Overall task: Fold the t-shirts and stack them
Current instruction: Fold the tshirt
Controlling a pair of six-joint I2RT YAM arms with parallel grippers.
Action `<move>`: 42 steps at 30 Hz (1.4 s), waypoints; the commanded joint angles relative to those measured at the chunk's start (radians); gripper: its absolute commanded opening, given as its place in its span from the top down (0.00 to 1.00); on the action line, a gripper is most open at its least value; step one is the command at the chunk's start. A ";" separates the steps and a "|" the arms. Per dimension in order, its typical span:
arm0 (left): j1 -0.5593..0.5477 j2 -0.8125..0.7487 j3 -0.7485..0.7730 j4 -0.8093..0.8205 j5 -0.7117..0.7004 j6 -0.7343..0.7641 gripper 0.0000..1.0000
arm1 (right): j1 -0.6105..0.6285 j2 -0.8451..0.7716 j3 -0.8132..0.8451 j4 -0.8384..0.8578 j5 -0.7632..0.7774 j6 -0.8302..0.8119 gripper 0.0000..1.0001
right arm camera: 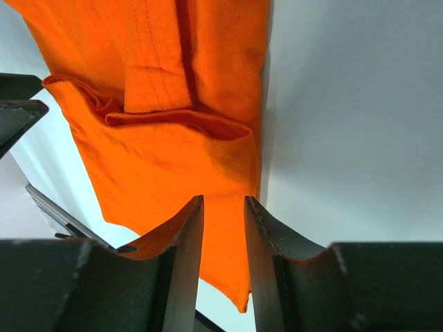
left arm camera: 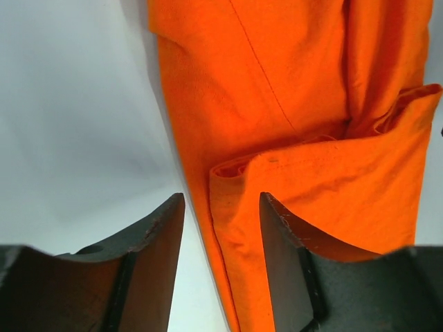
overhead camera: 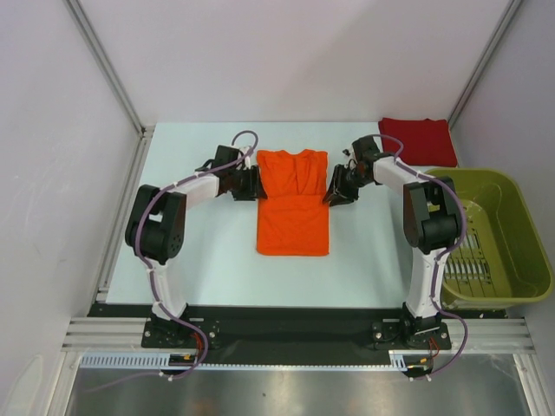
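Flanking the bright orange cloth t-shirt [overhead camera: 293, 204], which is lying flat mid-table with its sleeves turned in, the left gripper [overhead camera: 252, 184] and right gripper [overhead camera: 335, 192] are hovering at its upper side edges. Both are parted and gripping nothing, each straddling a cloth edge. The crosswise fold seems to be in hand: the hem is already folded up to mid-shirt, with the grippers at its corners. Bare white table [overhead camera: 208, 260] is lying left of the shirt. The folded dark red t-shirt [overhead camera: 416, 139] and the olive-green plastic basket [overhead camera: 486, 172] are sitting well apart to its right.
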 commanded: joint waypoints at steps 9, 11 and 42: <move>-0.027 0.059 0.090 0.032 0.007 0.029 0.61 | -0.011 0.033 0.068 -0.034 0.008 -0.025 0.73; -0.030 0.071 0.096 0.027 0.007 0.026 0.60 | -0.011 0.036 0.076 -0.038 0.005 -0.025 0.73; -0.019 0.036 0.135 -0.045 -0.031 0.037 1.00 | -0.019 0.129 0.191 -0.066 -0.030 -0.079 1.00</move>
